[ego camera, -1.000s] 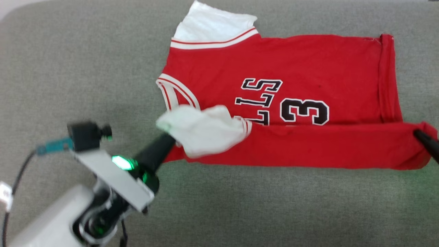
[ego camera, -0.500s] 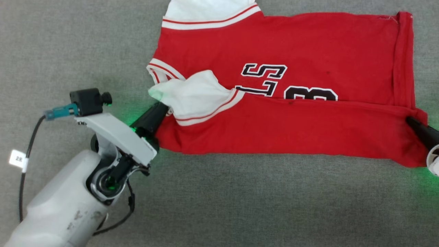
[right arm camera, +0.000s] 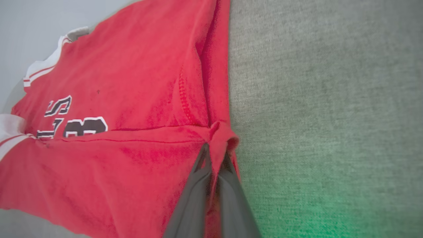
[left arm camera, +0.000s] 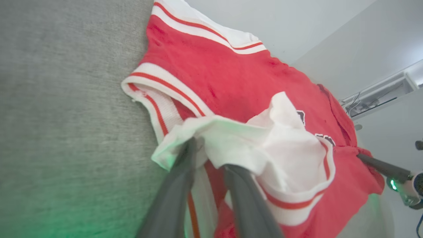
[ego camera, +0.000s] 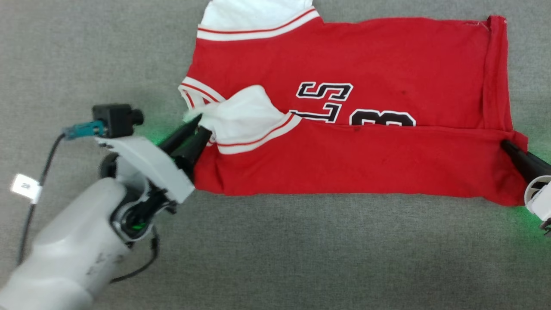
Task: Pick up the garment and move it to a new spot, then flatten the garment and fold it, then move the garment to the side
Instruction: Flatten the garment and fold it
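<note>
Fold of garment (ego camera: 387, 64) hides half its lettering (ego camera: 325, 90).

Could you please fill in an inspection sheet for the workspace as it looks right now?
Surface: grey fabric surface, flat.
Job's things: garment lies flat, near long edge folded over the lettering; white sleeve bunched.
Clutter: nothing seen.
Grippers: left gripper open, sleeve draped over its tips; right gripper shut on the garment's hem corner.
Cables: dark cable with white tag beside left forearm.
Surroundings: pale wall beyond the surface.
</note>
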`<state>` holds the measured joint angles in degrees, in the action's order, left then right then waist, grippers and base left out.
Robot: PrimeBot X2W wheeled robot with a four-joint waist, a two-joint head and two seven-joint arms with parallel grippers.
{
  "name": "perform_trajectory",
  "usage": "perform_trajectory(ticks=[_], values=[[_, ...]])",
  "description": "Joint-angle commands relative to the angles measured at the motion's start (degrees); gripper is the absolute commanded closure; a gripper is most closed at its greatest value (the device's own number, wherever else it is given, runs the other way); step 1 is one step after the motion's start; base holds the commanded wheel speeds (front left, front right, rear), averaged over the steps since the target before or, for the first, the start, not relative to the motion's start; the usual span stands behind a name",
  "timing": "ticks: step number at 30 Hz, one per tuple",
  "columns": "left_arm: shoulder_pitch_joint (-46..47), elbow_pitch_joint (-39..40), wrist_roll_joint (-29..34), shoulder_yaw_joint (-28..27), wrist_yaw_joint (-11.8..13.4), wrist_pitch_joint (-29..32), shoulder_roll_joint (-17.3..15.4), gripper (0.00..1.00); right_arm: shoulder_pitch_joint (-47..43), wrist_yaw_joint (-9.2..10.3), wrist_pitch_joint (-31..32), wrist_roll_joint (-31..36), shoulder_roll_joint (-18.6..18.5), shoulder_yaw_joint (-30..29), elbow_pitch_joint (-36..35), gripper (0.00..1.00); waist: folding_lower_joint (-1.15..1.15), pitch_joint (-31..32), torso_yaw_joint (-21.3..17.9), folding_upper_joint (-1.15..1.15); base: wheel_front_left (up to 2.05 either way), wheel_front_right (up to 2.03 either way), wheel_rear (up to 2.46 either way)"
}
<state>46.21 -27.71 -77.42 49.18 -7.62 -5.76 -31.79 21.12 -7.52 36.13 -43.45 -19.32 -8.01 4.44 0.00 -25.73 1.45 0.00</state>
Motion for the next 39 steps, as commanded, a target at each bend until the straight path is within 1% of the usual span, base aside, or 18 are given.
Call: perform_trajectory(ticks=[1, 3, 5, 8, 10, 12, 13, 17, 20, 21, 23, 27, 29, 35, 36, 37, 38, 39], values=[[-1.2, -1.5, 0.6, 1.0, 0.3, 0.6, -1.8, 0.00, -0.1, 0.05, -0.7, -0.3, -0.2, -0.1, -0.1, 0.00, 0.00, 1.3, 0.4, 0.00, 0.00, 0.00, 0.00], [0.0, -1.0, 1.7, 2.0, 0.3, 1.6, -3.3, 0.00, -0.2, 0.05, -1.4, -0.5, -0.5, -0.3, -0.3, 0.00, 0.00, 2.6, 0.8, 0.00, 0.00, 0.00, 0.00], [1.6, -0.7, 4.0, 3.0, 0.3, 2.8, -5.8, 0.00, -0.5, 0.05, -2.1, -0.3, -0.9, -0.6, -0.6, 0.00, 0.00, 4.1, 1.2, 0.00, 0.00, 0.00, 0.00], [3.4, 0.9, 6.1, 4.4, 1.2, 6.1, -8.6, 0.00, -1.1, 0.05, -2.4, -0.6, -1.4, -0.9, -0.8, 0.00, 0.00, 6.1, 1.9, 0.00, 0.00, 0.00, 0.00], [4.3, 2.8, 6.0, 5.0, 2.7, 9.9, -10.6, 0.00, -1.5, 0.05, -2.4, -0.6, -1.9, -1.1, -0.8, 0.00, 0.00, 7.3, 2.2, 0.00, 0.00, 0.00, 0.00], [5.2, 5.9, 4.9, 5.8, 4.2, 15.4, -12.2, 0.00, -1.7, 0.05, -2.3, -0.5, -2.2, -1.4, -0.7, 0.00, 0.00, 8.2, 2.5, 0.00, 0.00, 0.00, 0.00], [5.9, 7.8, 3.3, 5.4, 5.7, 18.2, -12.8, 0.00, -1.8, 0.05, -2.3, -0.5, -2.2, -1.5, -0.7, 0.00, 0.00, 8.5, 2.7, 0.00, 0.00, 0.00, 0.00], [6.6, 17.0, -0.7, 7.3, 10.1, 30.3, -14.9, 0.00, -1.3, 0.05, -2.0, -0.4, -2.4, -1.7, -1.0, 0.00, 0.00, 8.7, 2.9, 0.00, 0.00, 0.00, 0.00], [6.5, 22.3, -3.3, 8.5, 12.2, 36.7, -16.1, 0.00, -0.3, 0.05, -1.9, -0.5, -2.2, -1.1, -1.4, 0.00, 0.00, 8.0, 2.5, 0.00, 0.00, 0.00, 0.00], [6.3, 22.9, -3.5, 8.8, 12.8, 37.6, -16.2, 0.00, 0.0, 0.05, -1.8, -0.4, -2.2, -0.7, -1.6, 0.00, 0.00, 7.5, 2.2, 0.00, 0.00, 0.00, 0.00], [5.5, 23.7, -4.5, 9.1, 14.0, 38.3, -15.5, 0.00, 0.6, 0.05, -1.8, -0.2, -1.9, -0.1, -1.8, 0.00, 0.00, 6.6, 1.6, 0.00, 0.00, 0.00, 0.00], [4.2, 21.3, -5.2, 9.1, 14.9, 37.1, -13.8, 0.00, 1.7, 0.05, -1.5, 0.5, -1.6, 0.3, -2.1, 0.00, 0.00, 4.6, 0.1, 0.00, 0.00, 0.00, 0.00], [3.5, 19.2, -5.4, 9.3, 14.5, 36.6, -12.9, 0.00, 2.1, 0.05, -1.3, 0.4, -1.7, 0.2, -2.2, 0.00, 0.00, 3.9, -0.5, 0.00, 0.00, 0.00, 0.00], [2.2, 13.1, -7.3, 9.3, 11.5, 35.7, -9.7, 0.00, 2.6, 0.05, -1.1, -0.1, -2.5, -0.3, -2.4, 0.00, 0.00, 3.0, -1.8, 0.00, 0.00, 0.00, 0.00], [2.0, 12.3, -7.7, 9.2, 10.8, 35.7, -9.2, 0.22, 2.4, 0.05, -1.0, -0.1, -2.6, -0.5, -2.4, 0.00, 0.00, 3.0, -1.9, 0.00, 0.00, 0.00, 0.00], [1.7, 11.7, -8.2, 9.0, 10.2, 35.6, -8.8, 0.55, 2.1, 0.05, -0.9, -0.1, -2.8, -0.6, -2.6, 0.00, 0.00, 3.1, -2.0, 0.00, 0.00, 0.00, 0.00], [1.7, 11.7, -8.2, 9.0, 10.2, 35.6, -8.8, 0.55, 2.1, 0.05, -0.9, -0.1, -2.8, -0.6, -2.6, 0.00, 0.00, 3.1, -2.0, 0.00, 0.00, 0.00, 0.00], [1.3, 10.8, -8.9, 9.0, 9.1, 35.8, -8.0, 0.87, 1.4, 0.05, -0.2, -0.1, -3.2, -0.9, -2.9, 0.00, 0.00, 3.4, -2.1, 0.00, 0.00, 0.00, 0.00]])
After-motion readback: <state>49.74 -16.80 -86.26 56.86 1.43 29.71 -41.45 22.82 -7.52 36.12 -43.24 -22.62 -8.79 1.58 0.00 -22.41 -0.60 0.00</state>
